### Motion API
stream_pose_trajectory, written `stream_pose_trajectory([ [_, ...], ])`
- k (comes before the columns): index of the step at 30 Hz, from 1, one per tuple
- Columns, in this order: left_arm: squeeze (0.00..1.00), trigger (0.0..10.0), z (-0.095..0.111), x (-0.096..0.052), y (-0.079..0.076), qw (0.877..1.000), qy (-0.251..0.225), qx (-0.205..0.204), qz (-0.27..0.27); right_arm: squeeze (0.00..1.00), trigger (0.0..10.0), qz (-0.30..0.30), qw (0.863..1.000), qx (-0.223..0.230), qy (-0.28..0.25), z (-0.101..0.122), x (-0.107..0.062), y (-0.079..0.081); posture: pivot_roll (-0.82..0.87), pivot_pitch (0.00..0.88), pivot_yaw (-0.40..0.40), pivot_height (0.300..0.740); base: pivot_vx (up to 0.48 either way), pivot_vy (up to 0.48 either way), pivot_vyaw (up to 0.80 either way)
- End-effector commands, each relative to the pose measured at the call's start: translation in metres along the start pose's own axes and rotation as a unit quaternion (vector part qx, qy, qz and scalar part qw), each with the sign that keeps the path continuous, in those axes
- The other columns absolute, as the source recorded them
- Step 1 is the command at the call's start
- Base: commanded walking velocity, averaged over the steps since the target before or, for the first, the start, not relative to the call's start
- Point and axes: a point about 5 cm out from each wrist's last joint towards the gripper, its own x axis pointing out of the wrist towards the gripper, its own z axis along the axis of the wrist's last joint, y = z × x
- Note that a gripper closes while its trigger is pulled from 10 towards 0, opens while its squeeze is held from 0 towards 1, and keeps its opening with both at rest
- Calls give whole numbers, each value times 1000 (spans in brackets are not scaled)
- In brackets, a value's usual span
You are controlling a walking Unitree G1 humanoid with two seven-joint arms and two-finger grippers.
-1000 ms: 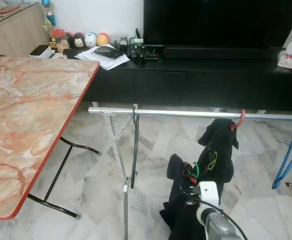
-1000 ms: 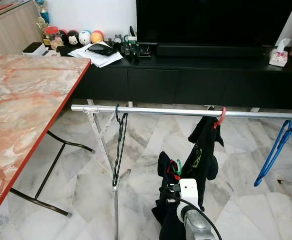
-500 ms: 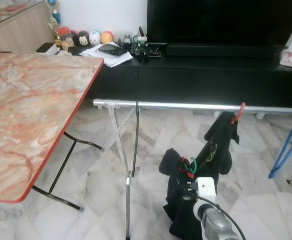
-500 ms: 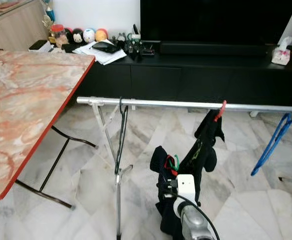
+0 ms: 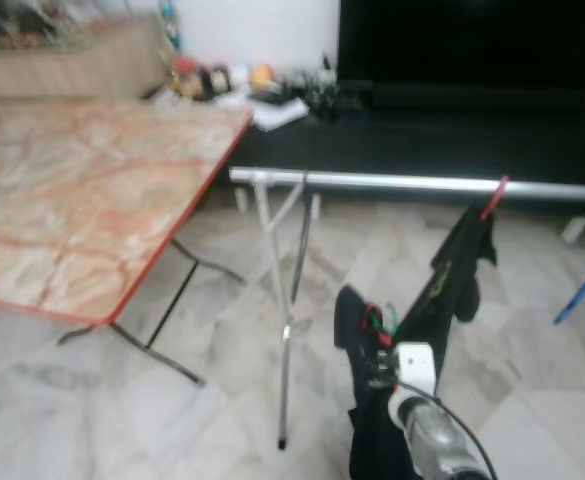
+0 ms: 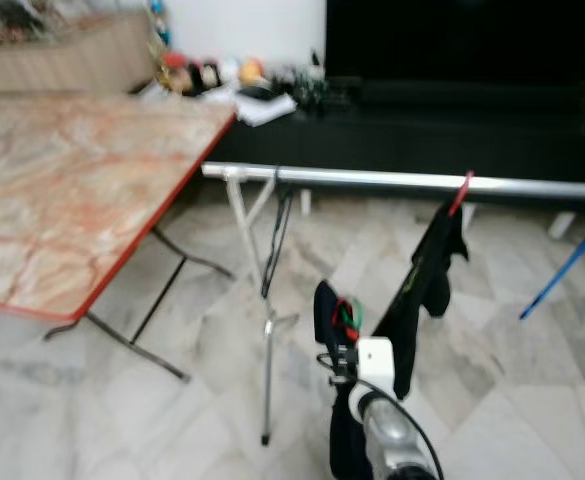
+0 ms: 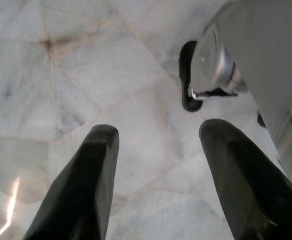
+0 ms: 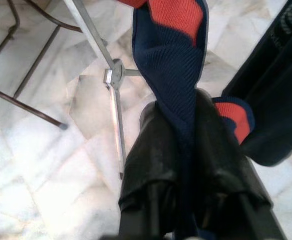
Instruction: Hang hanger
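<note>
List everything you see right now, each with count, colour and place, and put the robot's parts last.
Rail: one, silver, across the room before the TV cabinet.
Hanger: one, dark, bare, near the rail's left end.
Red-hooked hanger: one, on the rail, carrying a black garment.
Blue hanger: one, at right edge.
Table: one, marbled orange top, left.
TV cabinet: one, black, behind the rail.
Right gripper: shut on navy-and-red cloth.
Left gripper: open over marble floor.

Shiny metal rail [image 5: 412, 183], glossy marble-look tabletop [image 5: 82, 215] (red-edged), ribbed knit garment [image 8: 173, 75], polished stone floor [image 7: 61, 65]
</note>
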Motion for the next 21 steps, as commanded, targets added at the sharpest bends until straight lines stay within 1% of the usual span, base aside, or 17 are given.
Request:
stream_pose_trajectory([
  [1,0,10000,-2,-1,5,1000,6,3,6,0,10000,4,1000,5,-23,9,3,6,-16,0,25,740,-349,0,0],
  [11,0,10000,-3,-1,4,1000,5,-2,8,0,10000,1,999,5,-32,17,5,5,-9,0,23,740,-349,0,0],
  [21,0,10000,-3,-1,4,1000,6,-7,11,0,10000,6,999,5,-32,17,5,8,-3,7,21,740,-351,0,0],
])
